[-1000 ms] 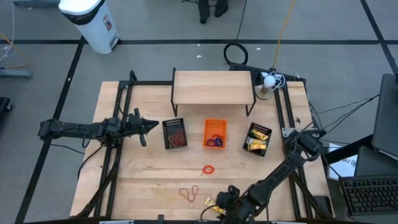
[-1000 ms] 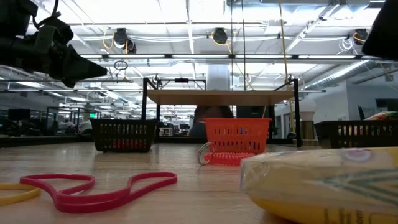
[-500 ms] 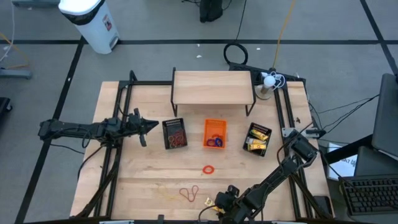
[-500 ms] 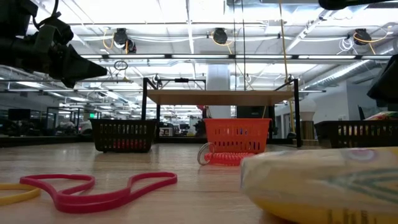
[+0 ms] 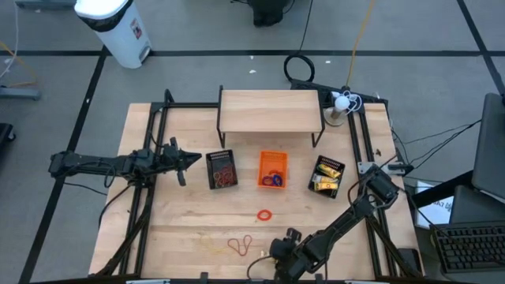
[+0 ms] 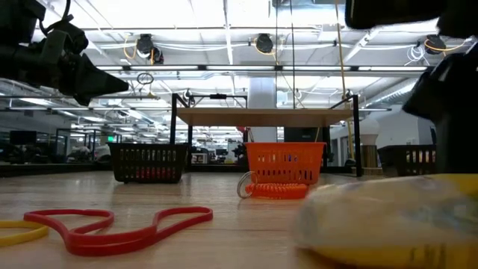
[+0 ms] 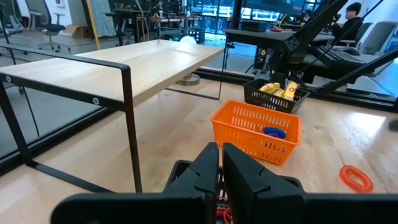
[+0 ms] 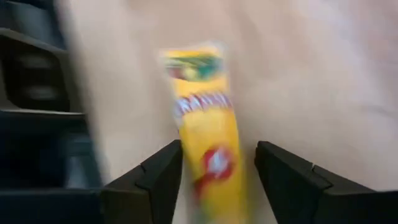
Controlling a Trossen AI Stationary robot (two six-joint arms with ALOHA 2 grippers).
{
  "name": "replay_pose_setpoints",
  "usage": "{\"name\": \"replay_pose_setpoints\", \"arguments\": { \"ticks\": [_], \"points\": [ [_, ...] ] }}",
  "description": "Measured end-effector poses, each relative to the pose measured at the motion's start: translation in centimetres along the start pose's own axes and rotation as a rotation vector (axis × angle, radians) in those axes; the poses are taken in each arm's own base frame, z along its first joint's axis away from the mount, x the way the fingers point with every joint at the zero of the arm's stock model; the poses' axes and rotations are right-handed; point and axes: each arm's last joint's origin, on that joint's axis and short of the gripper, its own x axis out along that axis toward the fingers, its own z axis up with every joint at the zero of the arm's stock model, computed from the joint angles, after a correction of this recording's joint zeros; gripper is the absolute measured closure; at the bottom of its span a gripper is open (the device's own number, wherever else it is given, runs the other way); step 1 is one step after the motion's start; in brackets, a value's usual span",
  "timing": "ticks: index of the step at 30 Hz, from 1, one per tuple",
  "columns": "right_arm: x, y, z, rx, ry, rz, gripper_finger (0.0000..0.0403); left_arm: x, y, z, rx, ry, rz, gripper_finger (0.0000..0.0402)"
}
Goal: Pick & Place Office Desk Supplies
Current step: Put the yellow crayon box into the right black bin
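Worktop [image 5: 173, 221]: light wood, black frame rails both sides.

Shelf [image 5: 270, 110]: small wooden riser at the far edge, on black legs.

Left arm: parked over the left rail. Left gripper [image 5: 192, 159] points twd the black basket, jaws shut, nothing in them.

Right arm: reaches from the right rail down to the near edge. Right gripper [image 8: 217, 171] has jaws wide, one either side of a yellow packet [image 8: 208, 134] lying on the wood; not clamped on it, contact can't be told.

Containers, in a row in front of the shelf:
- Black basket w/ packets [image 5: 327, 175]: rightmost, tilted; holds several yellow packets.
- Orange basket [image 5: 274, 170]: middle; holds blue/purple rings.
- Black basket [image 5: 222, 170]: leftmost; holds red bands.

Loose items on worktop:
- Red rubber band [image 5: 241, 245]: folded, near the front edge, left of the right gripper.
- Yellow band [image 6: 15, 235]: just beside the red one, thin.
- Red coil ring [image 5: 264, 214]: alone, in front of the orange basket, well apart from the bands.
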Motion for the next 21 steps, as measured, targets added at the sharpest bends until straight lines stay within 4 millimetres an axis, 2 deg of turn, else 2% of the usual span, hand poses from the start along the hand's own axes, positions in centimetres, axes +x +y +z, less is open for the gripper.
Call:
{"name": "replay_pose_setpoints", "arguments": {
  "ticks": [3, 6, 11, 16, 21],
  "points": [
    [-0.2, -1.5, -0.8, 0.010, 0.071, -0.155, 0.0228, 0.0, 0.0, -0.1, 0.005, 0.012, 0.001, 0.0380],
    [-0.2, -2.2, -1.1, -0.031, 0.111, -0.216, 0.0243, 0.0, 0.0, -0.2, 0.013, 0.022, 0.003, 0.0380],
    [-0.2, -2.1, -0.8, -0.200, 0.120, -0.184, 0.0249, 0.0, 0.0, -0.2, 0.012, 0.017, 0.002, 0.0380],
    [0.0, -2.9, 0.0, -0.212, 0.178, -0.188, 0.0257, 0.0, 0.0, -0.1, 0.000, 0.013, 0.002, 0.0380],
    [-1.8, -2.6, 2.0, -0.238, 0.090, -0.072, 0.0292, 0.0, 0.0, -0.1, 0.000, 0.009, 0.002, 0.0380]
  ]
}}
